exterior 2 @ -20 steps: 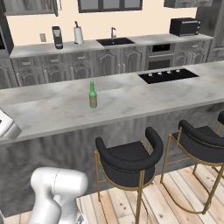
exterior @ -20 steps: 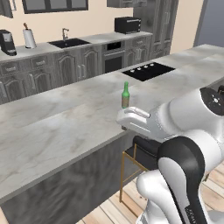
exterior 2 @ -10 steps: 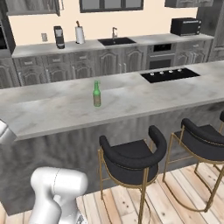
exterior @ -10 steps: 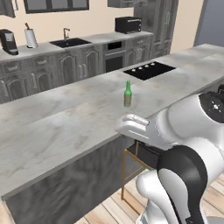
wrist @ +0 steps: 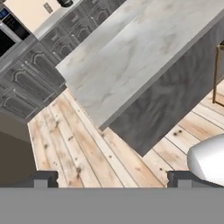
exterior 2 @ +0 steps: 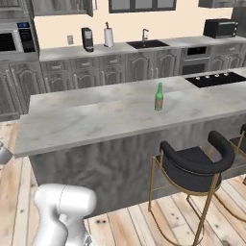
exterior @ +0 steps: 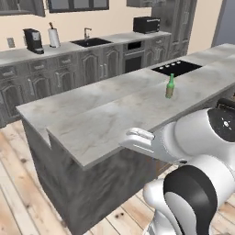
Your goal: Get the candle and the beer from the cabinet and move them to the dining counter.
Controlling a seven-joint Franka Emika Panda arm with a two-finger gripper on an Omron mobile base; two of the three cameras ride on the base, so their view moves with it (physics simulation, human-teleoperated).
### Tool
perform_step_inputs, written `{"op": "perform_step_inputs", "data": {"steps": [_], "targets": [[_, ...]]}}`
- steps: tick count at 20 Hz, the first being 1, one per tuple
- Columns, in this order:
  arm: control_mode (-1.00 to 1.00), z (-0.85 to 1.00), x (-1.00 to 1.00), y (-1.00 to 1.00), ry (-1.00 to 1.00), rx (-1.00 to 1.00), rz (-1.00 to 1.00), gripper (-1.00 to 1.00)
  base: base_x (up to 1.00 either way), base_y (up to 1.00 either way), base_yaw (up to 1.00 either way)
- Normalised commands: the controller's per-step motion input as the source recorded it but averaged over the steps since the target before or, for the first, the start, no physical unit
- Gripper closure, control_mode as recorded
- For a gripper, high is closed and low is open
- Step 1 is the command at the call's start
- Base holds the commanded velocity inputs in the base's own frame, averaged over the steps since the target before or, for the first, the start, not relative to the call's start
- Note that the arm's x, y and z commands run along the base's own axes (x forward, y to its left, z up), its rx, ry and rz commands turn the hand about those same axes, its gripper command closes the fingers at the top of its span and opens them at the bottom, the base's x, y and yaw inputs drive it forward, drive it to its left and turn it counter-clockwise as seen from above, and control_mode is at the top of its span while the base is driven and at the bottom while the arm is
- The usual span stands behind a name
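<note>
we see an evenly lit, rendered kitchen, bright without any single strong light source we can place. the dining counter [exterior: 105, 124] has a pale marble top that reads soft and matte, with no hard glare; its dark front [exterior 2: 96, 168] stays readable, not crushed to black. shadows are faint: a weak one under the stool [exterior 2: 192, 166] on the wooden floor [wrist: 87, 148], and almost none beside the beer [exterior 2: 159, 97]. all three views are a little soft and low in detail, with blocky texture on the wood grain. we notice no bending at the edges. the hand view sits tilted, its far corner darker.
</note>
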Motion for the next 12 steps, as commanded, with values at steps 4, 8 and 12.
{"op": "perform_step_inputs", "data": {"steps": [4, 8, 12], "targets": [[1.00, 0.00, 0.00, 0.00, 0.00, 0.00, 0.00, -1.00, 0.00, 1.00, 0.00], [1.00, 0.00, 0.00, 0.00, 0.00, 0.00, 0.00, -1.00, 0.08, 1.00, 0.00], [1.00, 0.00, 0.00, 0.00, 0.00, 0.00, 0.00, -1.00, 0.29, 1.00, -0.04]]}}
